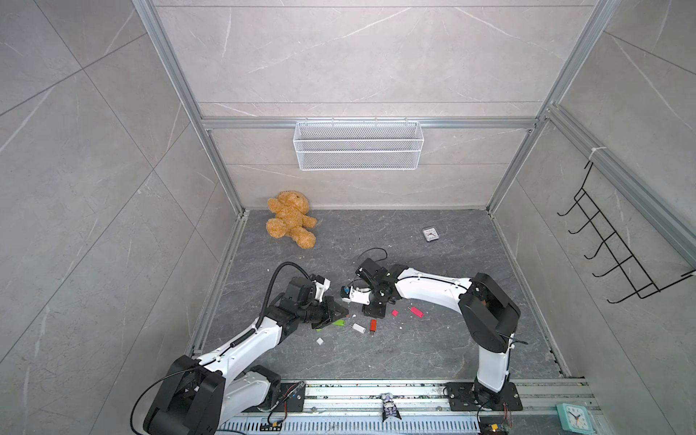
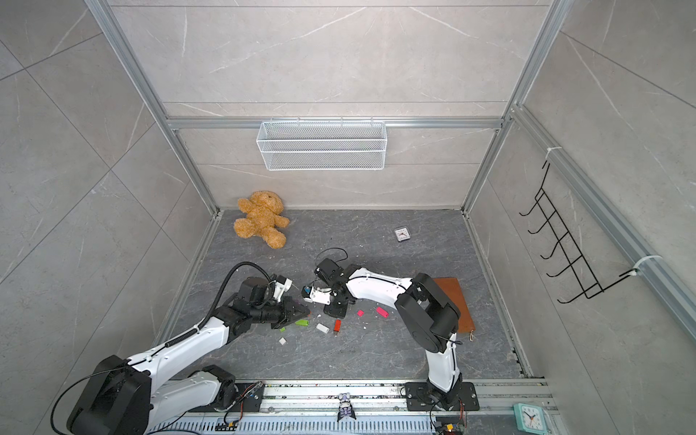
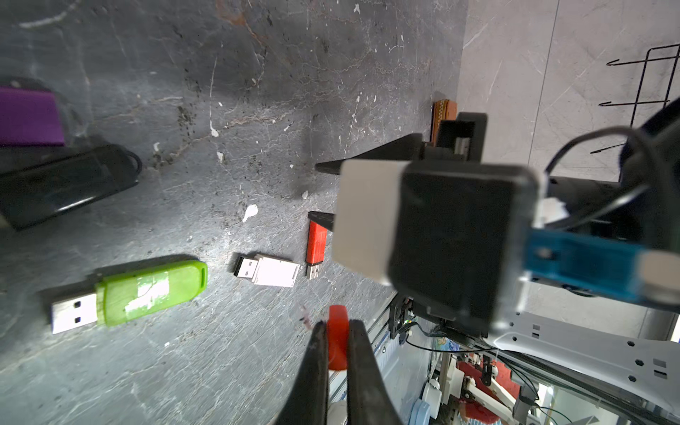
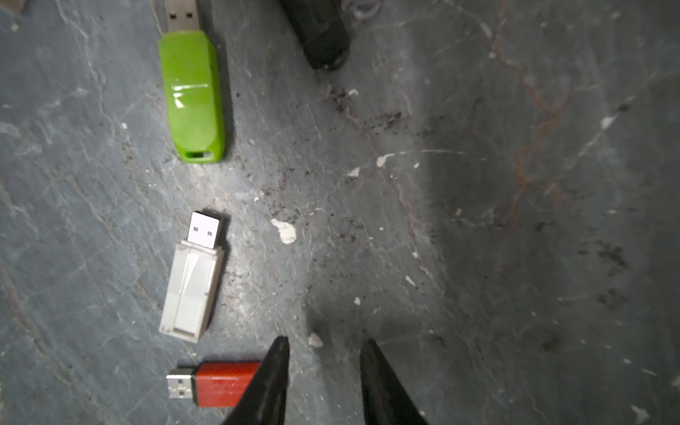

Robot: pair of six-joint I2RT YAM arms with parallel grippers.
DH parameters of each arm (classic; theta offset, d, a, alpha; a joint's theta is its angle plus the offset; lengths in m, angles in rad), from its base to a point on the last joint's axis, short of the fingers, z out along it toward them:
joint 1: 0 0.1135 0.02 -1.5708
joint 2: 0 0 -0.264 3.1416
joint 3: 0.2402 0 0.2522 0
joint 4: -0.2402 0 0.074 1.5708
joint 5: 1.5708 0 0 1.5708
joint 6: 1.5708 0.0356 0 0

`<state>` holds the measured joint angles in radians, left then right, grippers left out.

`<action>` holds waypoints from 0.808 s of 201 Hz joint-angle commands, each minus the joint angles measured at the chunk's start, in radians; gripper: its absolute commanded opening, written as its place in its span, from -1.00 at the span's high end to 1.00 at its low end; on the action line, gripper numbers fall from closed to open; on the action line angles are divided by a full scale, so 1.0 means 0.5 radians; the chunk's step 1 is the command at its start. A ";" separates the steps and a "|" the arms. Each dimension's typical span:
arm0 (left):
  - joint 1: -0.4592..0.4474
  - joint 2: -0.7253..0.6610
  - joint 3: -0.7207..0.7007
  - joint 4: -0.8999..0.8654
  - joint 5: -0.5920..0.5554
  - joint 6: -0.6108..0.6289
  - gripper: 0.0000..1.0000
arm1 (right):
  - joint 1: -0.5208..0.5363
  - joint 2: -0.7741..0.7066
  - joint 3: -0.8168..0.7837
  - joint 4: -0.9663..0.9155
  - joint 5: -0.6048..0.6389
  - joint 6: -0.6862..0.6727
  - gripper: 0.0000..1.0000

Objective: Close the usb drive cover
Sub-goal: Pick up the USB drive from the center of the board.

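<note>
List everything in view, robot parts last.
USB sticks, plugs bare: 3, green drive, white drive, red drive, row mid-table.
Pink drive: 1, beside the right arm.
Black stick, purple block: 1 each, near the green drive.
Loose caps: 3, pink cap, white cap, green cap, among the drives.
Teddy bear: 1, tan, far left corner.
Small clock: 1, grey, far right.
Alarm clock: 1, teal, near rail.
Wallet: 1, brown, past the right arm.
Wire basket: 1, white, back wall.
Hook rack: 1, black, right wall.
Left gripper: 1, black, shut on a red cap.
Right gripper: 1, black, open, beside the red drive.
</note>
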<state>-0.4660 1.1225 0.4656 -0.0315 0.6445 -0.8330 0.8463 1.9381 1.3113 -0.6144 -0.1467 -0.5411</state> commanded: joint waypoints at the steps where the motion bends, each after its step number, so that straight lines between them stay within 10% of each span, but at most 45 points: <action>1: 0.008 -0.017 0.013 -0.042 -0.010 0.034 1.00 | 0.021 0.018 -0.003 -0.077 -0.001 0.011 0.27; 162: 0.008 -0.044 0.048 -0.102 -0.021 0.062 1.00 | -0.046 -0.394 -0.308 -0.149 -0.096 -0.097 0.26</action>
<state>-0.4660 1.1431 0.4660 -0.0555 0.6369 -0.8253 0.8436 1.7988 1.1568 -0.6811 -0.1089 -0.5373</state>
